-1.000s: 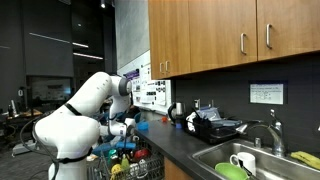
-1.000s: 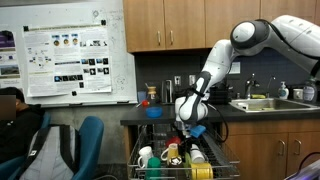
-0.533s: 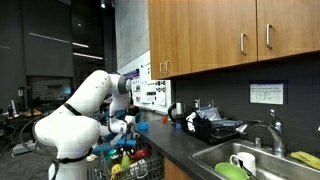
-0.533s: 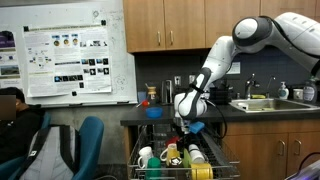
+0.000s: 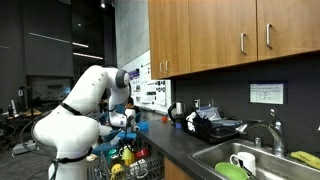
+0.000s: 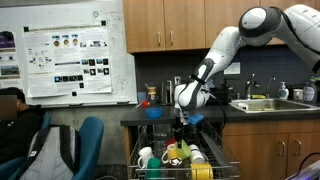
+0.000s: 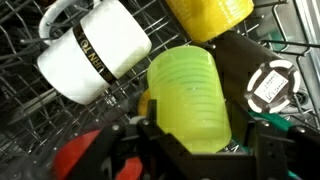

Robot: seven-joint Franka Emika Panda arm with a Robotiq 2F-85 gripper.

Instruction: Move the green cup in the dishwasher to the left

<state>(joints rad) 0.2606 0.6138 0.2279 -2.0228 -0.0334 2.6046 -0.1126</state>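
Note:
In the wrist view the green cup [image 7: 188, 95] sits between my gripper's [image 7: 195, 118] two black fingers, which press on its sides; it hangs over the dishwasher's dark wire rack [image 7: 30, 85]. In both exterior views my gripper [image 6: 183, 124] [image 5: 126, 126] points down a little above the pulled-out rack [image 6: 216, 160] [image 5: 146, 170], which is full of dishes. The green cup can be seen in the exterior views.
A white mug [image 7: 100, 50] and a yellow cup [image 7: 208, 15] lie in the rack beside the green cup, with a red item [image 7: 80, 155] and a round labelled lid [image 7: 272, 85]. The steel sink [image 5: 210, 158] holds a green bowl [image 5: 232, 171]. A person [image 6: 14, 118] sits nearby.
My arm has risen, and the gripper is higher above the rack than a second ago.

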